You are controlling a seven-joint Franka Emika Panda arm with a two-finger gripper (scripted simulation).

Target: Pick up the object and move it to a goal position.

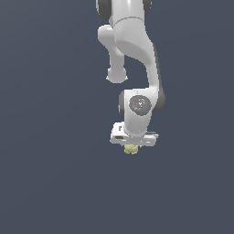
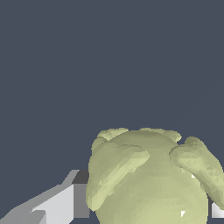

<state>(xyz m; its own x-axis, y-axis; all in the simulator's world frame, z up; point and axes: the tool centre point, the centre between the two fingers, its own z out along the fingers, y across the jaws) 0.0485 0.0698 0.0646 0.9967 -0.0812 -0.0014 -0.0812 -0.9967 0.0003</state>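
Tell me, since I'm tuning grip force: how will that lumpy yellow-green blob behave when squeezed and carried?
The blob looks roundish and bumpy, so it may twist or slip between flat fingers. It is much narrower than the hand, so probably light. Its faceted surface shows no sag, suggesting it is stiff, though that is uncertain.

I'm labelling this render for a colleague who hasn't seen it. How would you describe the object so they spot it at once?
Follow the white arm down to its pincer. Directly beneath it sits the object, a small lumpy blob. It is the only pale yellow-green thing against the plain dark ground, and much narrower than the pincer.
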